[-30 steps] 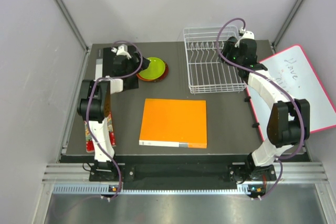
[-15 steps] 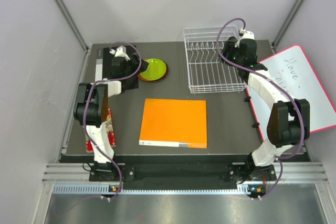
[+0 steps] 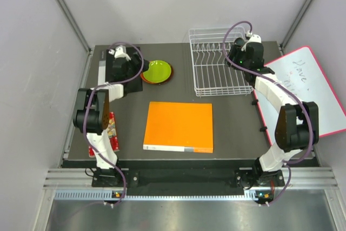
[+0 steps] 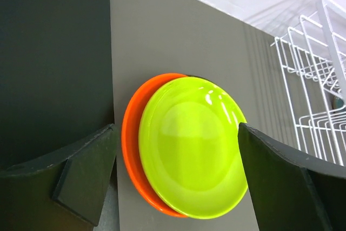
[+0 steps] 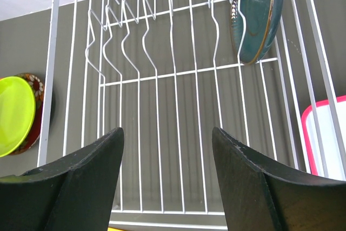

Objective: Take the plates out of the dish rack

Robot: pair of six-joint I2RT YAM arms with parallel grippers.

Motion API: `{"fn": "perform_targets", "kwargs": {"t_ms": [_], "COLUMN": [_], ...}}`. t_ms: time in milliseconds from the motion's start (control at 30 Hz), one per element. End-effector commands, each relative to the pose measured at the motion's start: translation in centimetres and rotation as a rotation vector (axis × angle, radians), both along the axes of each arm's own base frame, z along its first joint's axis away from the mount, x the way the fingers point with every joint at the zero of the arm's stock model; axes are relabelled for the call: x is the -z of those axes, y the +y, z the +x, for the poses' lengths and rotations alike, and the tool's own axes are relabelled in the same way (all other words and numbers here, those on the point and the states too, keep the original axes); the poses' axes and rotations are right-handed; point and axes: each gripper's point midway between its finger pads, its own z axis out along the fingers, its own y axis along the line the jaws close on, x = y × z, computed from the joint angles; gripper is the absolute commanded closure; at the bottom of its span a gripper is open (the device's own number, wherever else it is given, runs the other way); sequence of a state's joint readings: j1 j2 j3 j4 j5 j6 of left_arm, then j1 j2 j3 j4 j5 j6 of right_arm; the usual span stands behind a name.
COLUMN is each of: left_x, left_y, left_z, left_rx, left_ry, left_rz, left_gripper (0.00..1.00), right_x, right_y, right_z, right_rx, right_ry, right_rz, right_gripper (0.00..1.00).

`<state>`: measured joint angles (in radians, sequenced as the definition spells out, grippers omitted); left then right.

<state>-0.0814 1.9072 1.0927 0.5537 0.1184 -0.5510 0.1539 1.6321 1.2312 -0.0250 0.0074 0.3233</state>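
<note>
One white dish rack [image 3: 219,68] at the far right of the table [image 3: 238,128], with a grey-blue plate [image 5: 254,14] upright between prongs at its right end. Stacked flat to its left: lime green plate [image 4: 192,147] over orange plate [image 4: 131,139] and dark red plate [image 5: 39,87]. Left gripper [image 4: 175,128] spread wide above the stack, holding nothing. Right gripper [image 5: 166,133] wide apart over the rack, empty.
</note>
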Motion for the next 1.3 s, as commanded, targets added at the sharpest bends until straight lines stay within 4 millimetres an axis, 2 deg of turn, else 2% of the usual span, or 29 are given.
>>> {"fn": "perform_targets", "kwargs": {"t_ms": [0,200,333,667,1033,1267], "left_x": [0.1,1.1,1.1,3.0,2.0,2.6], "left_y": [-0.5,-0.2,-0.8,-2.5,-4.9,-5.4], "left_z": [1.1,1.5,1.8,2.0,2.0,1.9], "left_rx": [0.016,0.004,0.031,0.083,0.139,0.131], "left_ry": [-0.017,0.006,0.002,0.044,0.024,0.053], "left_rz": [-0.011,0.018,0.001,-0.03,-0.028,0.025], "left_gripper": [0.05,0.05,0.05,0.06,0.07,0.05], "right_x": [-1.1,-0.8,-0.5,-0.2,0.8,0.8], "right_y": [-0.8,-0.9,-0.9,-1.0,-1.1,-1.1], "right_z": [0.8,0.8,0.9,0.7,0.6,0.5], "right_rx": [0.026,0.026,0.028,0.031,0.035,0.031], "right_ry": [-0.046,-0.041,-0.035,-0.028,-0.006,-0.004], "right_rz": [0.002,0.006,0.009,0.004,0.002,0.001], "right_gripper": [0.34,0.33,0.33,0.34,0.34,0.33]}}
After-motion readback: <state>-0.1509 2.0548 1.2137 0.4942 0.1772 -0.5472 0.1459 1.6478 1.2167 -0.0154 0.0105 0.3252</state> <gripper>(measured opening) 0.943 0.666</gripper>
